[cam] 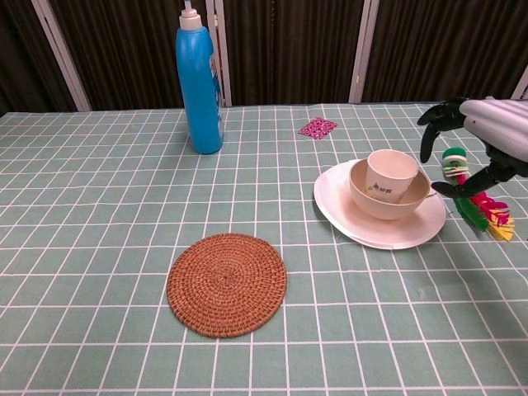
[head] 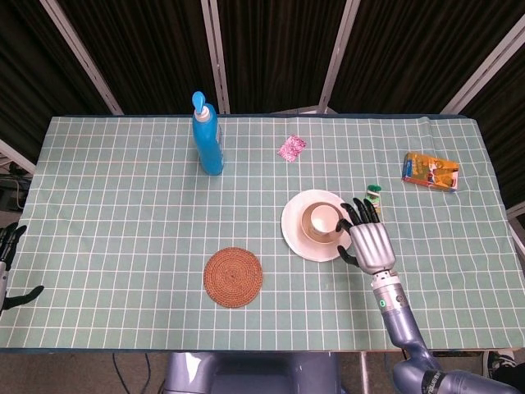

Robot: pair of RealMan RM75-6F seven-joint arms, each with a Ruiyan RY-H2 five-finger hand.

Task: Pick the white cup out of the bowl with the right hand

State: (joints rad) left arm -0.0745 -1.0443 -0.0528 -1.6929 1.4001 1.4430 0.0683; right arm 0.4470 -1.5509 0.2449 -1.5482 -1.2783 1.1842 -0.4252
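The white cup (head: pixel 325 219) (cam: pixel 391 175) stands upright inside a beige bowl (head: pixel 308 231) (cam: pixel 365 201), which rests on a white plate (head: pixel 294 235) (cam: pixel 346 219). My right hand (head: pixel 367 240) (cam: pixel 483 132) hovers just right of the bowl, above the table, its dark fingers spread and nothing in it. It is close to the cup but apart from it. My left hand (head: pixel 8 264) shows only at the far left edge of the head view, off the table, fingers apart.
A tall blue bottle (head: pixel 208 136) (cam: pixel 200 81) stands at the back left. A woven round coaster (head: pixel 233 277) (cam: pixel 227 284) lies in front. A pink wrapper (head: pixel 292 148) (cam: pixel 318 127), a green and red feather toy (cam: pixel 473 198) and an orange box (head: pixel 430 171) lie around the plate.
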